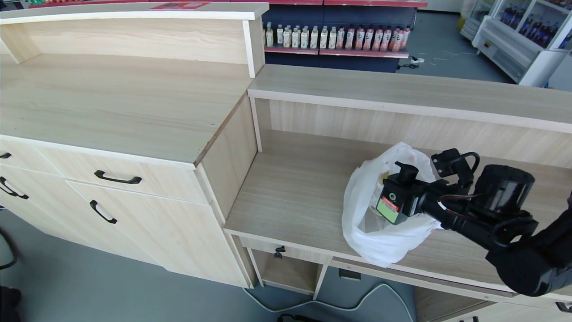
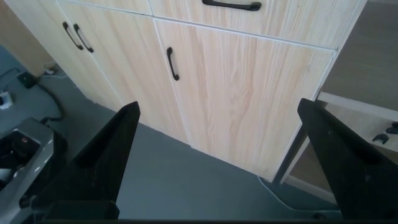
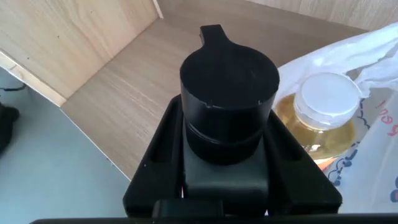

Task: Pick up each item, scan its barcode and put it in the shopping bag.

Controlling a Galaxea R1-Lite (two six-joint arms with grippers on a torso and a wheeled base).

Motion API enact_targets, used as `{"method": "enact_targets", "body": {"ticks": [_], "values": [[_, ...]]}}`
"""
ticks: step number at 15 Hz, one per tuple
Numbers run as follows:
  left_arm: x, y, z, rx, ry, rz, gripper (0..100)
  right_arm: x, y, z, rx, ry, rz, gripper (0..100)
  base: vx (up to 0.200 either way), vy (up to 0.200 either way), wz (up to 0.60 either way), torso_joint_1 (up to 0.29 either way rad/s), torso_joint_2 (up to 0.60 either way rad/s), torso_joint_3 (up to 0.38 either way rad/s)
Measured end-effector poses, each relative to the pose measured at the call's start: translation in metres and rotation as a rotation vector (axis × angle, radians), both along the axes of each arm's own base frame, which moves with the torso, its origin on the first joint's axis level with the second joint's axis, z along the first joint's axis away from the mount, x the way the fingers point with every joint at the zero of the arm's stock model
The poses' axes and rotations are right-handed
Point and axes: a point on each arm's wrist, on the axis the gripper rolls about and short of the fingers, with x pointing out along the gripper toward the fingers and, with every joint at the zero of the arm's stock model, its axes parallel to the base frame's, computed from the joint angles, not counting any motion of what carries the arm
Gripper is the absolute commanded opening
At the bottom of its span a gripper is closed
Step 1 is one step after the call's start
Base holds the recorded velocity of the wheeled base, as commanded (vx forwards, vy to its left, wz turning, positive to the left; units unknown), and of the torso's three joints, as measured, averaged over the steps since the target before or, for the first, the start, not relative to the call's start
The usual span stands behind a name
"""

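Right pincer (image 1: pixel 413 199), clamped on black pump-top bottle, hangs over shopping bag (image 1: pixel 380 243); capped bottle (image 3: pixel 323 106) stands upright inside. Left pincer (image 2: pixel 217 112) gapes, well away.

Right gripper (image 1: pixel 401 193) holds a black pump-top bottle at the shopping bag (image 1: pixel 371 243) on the counter (image 1: pixel 295 188)

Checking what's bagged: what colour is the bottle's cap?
The cap is white, clearest in the right wrist view.

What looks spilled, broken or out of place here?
Nothing stands out. The shopping bag sits open on the counter, a capped bottle inside, no spill. The right end effector grips a black pump-top bottle.
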Motion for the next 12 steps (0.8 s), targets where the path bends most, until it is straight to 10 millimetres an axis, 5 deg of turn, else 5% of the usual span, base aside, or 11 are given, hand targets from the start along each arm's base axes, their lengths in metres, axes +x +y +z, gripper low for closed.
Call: {"method": "enact_targets", "body": {"ticks": [12], "values": [[0.000, 0.000, 0.000, 0.000, 0.000, 0.000, 100, 0.024, -0.018, -0.070, -0.086, 0.044, -0.061, 0, 0.000, 0.000, 0.00, 0.000, 0.00, 0.000]]}}
